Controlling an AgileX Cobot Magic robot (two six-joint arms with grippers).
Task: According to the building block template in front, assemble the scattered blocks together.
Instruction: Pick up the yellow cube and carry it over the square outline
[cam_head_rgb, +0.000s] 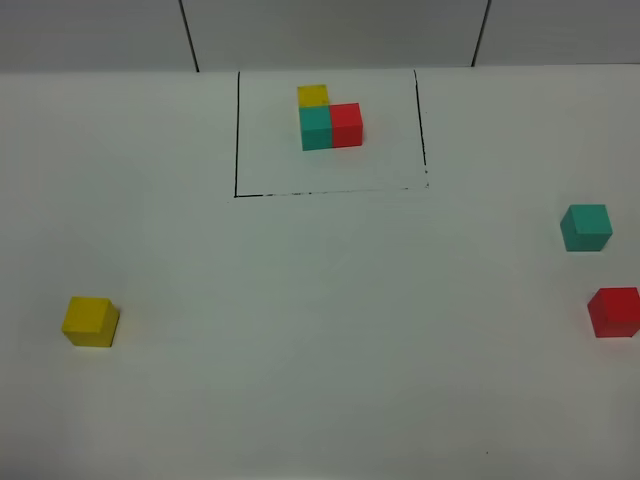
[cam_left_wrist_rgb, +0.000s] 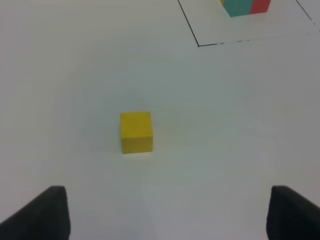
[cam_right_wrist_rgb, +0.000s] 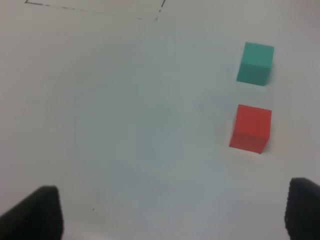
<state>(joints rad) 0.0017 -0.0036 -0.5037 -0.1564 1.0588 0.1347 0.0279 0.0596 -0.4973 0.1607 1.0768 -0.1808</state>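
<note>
When viewed from above: template (cam_head_rgb: 330, 125) far centre, yellow block (cam_head_rgb: 90, 321) near left, teal block (cam_head_rgb: 585, 227) and red block (cam_head_rgb: 614, 312) at right edge. Left wrist: left gripper (cam_left_wrist_rgb: 166, 200) jaws apart, empty, facing yellow block. Right wrist: right gripper (cam_right_wrist_rgb: 173, 195) likewise apart, empty.

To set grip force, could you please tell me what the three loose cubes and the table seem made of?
The yellow cube, teal cube and red cube look like painted wood or matte plastic: even colour, crisp edges, no glare; which one is unclear. The table looks like white matte laminate or board: uniform, no grain.
</note>
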